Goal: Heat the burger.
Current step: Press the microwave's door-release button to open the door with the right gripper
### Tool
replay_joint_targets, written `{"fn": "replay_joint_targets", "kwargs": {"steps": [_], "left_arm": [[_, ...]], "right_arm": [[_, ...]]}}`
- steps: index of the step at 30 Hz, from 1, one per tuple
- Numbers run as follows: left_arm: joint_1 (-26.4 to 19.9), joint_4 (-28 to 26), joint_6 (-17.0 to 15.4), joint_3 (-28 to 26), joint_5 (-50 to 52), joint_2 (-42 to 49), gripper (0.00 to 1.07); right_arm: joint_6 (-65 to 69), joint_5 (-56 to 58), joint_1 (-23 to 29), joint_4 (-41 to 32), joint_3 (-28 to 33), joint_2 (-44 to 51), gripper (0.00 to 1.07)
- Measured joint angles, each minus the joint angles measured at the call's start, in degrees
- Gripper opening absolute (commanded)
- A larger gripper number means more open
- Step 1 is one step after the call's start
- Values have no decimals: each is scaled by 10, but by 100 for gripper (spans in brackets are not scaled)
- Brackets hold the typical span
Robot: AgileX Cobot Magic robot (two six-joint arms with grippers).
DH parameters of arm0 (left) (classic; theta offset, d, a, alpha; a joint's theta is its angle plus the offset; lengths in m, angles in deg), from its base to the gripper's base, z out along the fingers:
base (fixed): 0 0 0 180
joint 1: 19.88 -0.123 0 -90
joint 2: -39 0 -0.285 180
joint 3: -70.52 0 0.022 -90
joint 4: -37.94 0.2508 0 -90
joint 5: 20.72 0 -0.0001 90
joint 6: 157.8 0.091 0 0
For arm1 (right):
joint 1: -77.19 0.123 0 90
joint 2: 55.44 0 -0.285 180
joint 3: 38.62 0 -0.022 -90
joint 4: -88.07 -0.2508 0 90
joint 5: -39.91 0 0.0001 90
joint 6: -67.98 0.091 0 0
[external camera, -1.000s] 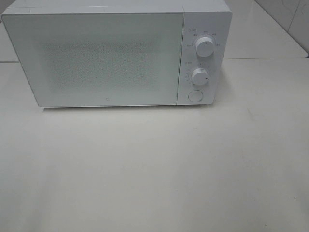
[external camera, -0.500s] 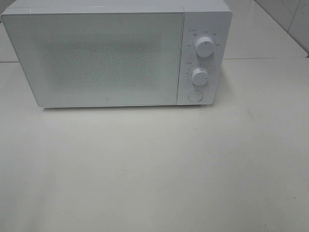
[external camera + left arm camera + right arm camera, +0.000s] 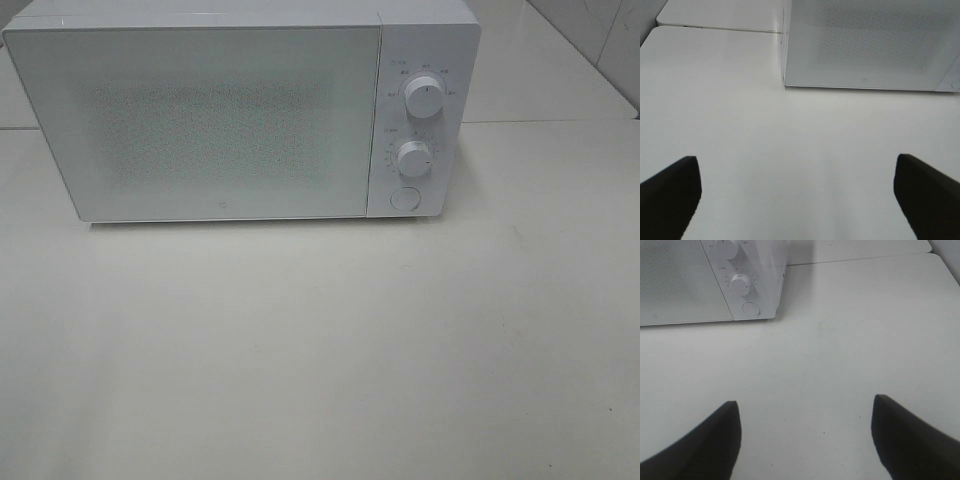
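1. While the microwave [image 3: 240,110] is sitting on the tabletop [image 3: 320,350] with its door [image 3: 200,120] shut, the burger is not showing in any view. Whether it is lying behind the speckled door cannot be told.
2. The left hand [image 3: 795,161] is hovering over bare tabletop in front of the door, its fingers [image 3: 670,195] spread wide apart and gripping nothing.
3. The right hand [image 3: 805,400] is hovering over the tabletop out from the control-panel end, its fingers [image 3: 705,440] likewise standing apart and empty.
4. Neither hand is touching the door, the upper knob [image 3: 424,97], the lower knob [image 3: 413,158] or the round button [image 3: 404,197].
5. Nothing visible is marking progress. Either the job is only beginning, with fetching, opening, loading, closing and setting all waiting, or the burger is already resting inside and only the knobs are waiting. The views are not settling which.
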Motion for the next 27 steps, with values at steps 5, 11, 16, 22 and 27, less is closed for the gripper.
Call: {"fn": "replay_joint_targets", "kwargs": {"steps": [5, 11, 16, 22, 27], "left_arm": [[0, 0, 0, 0, 0, 0, 100], [0, 1, 0, 0, 0, 0, 100], [0, 1, 0, 0, 0, 0, 100], [0, 1, 0, 0, 0, 0, 100], [0, 1, 0, 0, 0, 0, 100]], "right_arm": [[0, 0, 0, 0, 0, 1, 68], [0, 0, 0, 0, 0, 1, 68], [0, 0, 0, 0, 0, 1, 68], [0, -7, 0, -3, -16, 1, 68], [-1, -37, 0, -3, -26, -26, 68]]}}
